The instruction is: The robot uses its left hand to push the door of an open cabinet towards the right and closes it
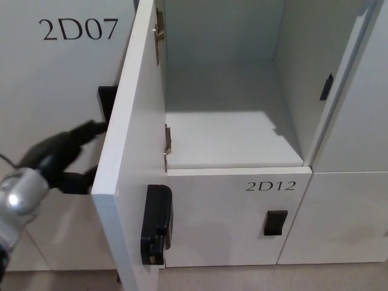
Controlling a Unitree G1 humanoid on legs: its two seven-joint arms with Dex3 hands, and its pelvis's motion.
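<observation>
Nearest, at the lower left, the left hand (63,157) comes in on its silver wrist, blurred, its black fingers (91,129) spread apart and holding nothing, the tips at or just short of the outer face of the open door (130,139); contact cannot be confirmed. The right hand is not in view. The door stands swung out toward the camera, hinged along the left side of the cabinet (230,121), with its black latch (156,224) on the inner face near the free edge. Farther back, two metal hinges (165,147) show, then the empty compartment. Below it sits locker 2D12 (270,186); 2D07 (77,29) lies to the left. The risk, as I judge it: fingers landing close to the hinge line give poor leverage, or slide off the smooth panel, leaving the door ajar.
</observation>
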